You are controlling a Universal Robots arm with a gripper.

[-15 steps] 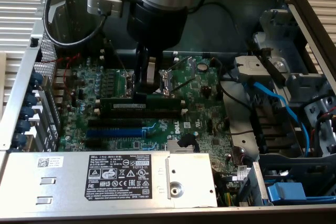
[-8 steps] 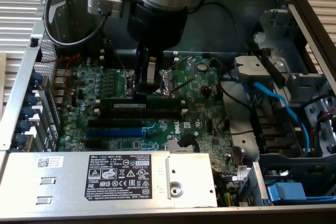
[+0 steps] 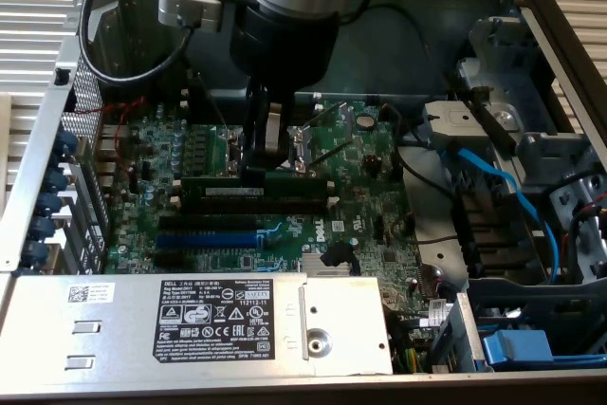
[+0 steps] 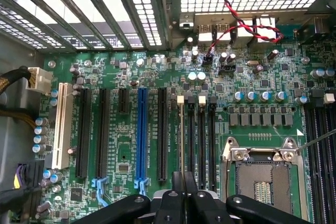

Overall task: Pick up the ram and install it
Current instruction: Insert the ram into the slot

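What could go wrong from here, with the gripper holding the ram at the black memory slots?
1. The ram, pinched in the gripper, stands edge-on among closely packed black slots. A slight sideways offset could press it onto a slot wall instead of into the groove.
2. The open CPU socket lies right beside the gripper. A slip or tilt toward it could strike the exposed contacts.

Shows as a pale ribbed surface (image 3: 28,7) at the exterior view's left and right edges. Carries one open grey metal computer case (image 3: 455,30), lying flat with its side off. Holds inside a green motherboard (image 3: 370,187) and a silver labelled box (image 3: 114,329).
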